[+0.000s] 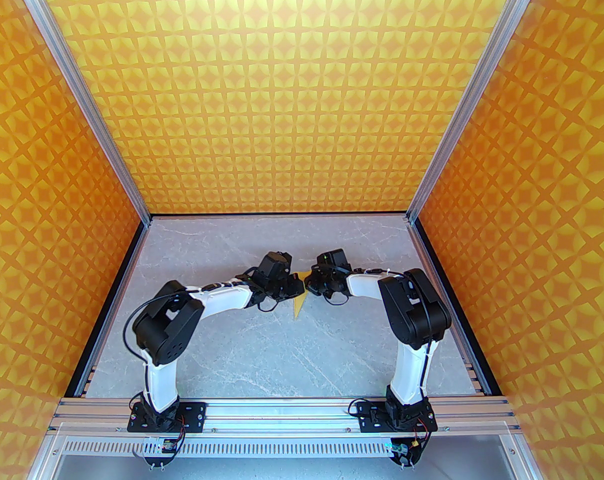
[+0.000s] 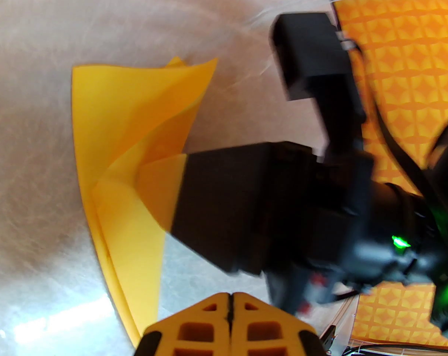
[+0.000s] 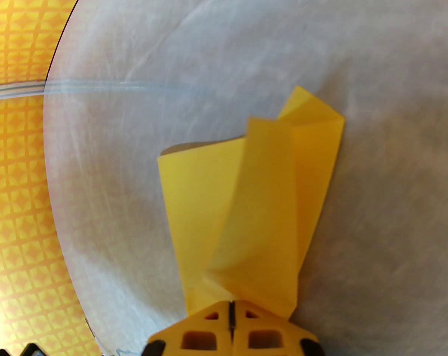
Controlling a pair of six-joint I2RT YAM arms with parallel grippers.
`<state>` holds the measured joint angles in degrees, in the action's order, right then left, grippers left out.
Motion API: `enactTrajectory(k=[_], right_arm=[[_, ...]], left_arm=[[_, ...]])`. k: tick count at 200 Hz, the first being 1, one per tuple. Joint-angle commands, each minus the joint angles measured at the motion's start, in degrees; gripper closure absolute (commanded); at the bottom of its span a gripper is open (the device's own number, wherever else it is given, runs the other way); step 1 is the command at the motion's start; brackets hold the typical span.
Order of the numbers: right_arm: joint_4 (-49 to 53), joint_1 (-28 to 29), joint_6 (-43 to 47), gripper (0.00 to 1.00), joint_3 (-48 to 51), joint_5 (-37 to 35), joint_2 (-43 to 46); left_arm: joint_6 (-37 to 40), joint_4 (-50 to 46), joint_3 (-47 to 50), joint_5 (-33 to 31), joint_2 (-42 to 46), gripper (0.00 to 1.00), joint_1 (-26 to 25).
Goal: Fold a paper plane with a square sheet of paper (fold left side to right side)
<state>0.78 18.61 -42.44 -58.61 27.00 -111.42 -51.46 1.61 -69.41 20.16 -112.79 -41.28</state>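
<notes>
Yellow paper [image 1: 298,309] sits mid-worktop [image 1: 232,348]. From the top only a pointed sliver of it shows, below where the left arm [image 1: 217,298] and right arm [image 1: 367,285] meet nose to nose.

Left wrist: left fingers [image 2: 205,325] are pressed flat together with nothing between them. The paper [image 2: 116,124] is partly folded, with loose layers fanning up. Its near point runs just beside the left fingertip, and no grip is visible. The right arm's black head overlaps the paper's right side. Blurry.

Right wrist: right fingers [image 3: 209,328] are fully closed. The paper's [image 3: 261,198] layers converge at their tips, so it looks pinched there. One flap stands up and the rest lies on the worktop.
</notes>
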Motion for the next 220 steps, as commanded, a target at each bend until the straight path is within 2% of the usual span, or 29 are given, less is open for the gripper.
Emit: enactTrajectory(k=[1, 69, 136, 220], right_arm=[[3.24, 0.39, -1.42, 1.0, 1.96, -0.33, -0.65], [3.0, 0.5, -1.41, 1.0, 1.35, 0.73, -0.89], [3.67, 0.29, -0.07, 1.0, -0.69, 1.02, -2.42], [7.2, -4.8, 2.99, 1.0, -9.23, 0.69, -7.03]], left_arm=[[-1.4, 0.39, -1.93, 1.16, -2.96, 1.0, -1.0], [-0.42, -1.92, -0.57, -3.29, -6.26, 1.0, -1.26], [0.47, -9.28, 0.38, -4.93, -9.53, 1.0, -1.87], [0.4, -12.33, 3.55, -4.57, -11.51, 1.0, -2.14]])
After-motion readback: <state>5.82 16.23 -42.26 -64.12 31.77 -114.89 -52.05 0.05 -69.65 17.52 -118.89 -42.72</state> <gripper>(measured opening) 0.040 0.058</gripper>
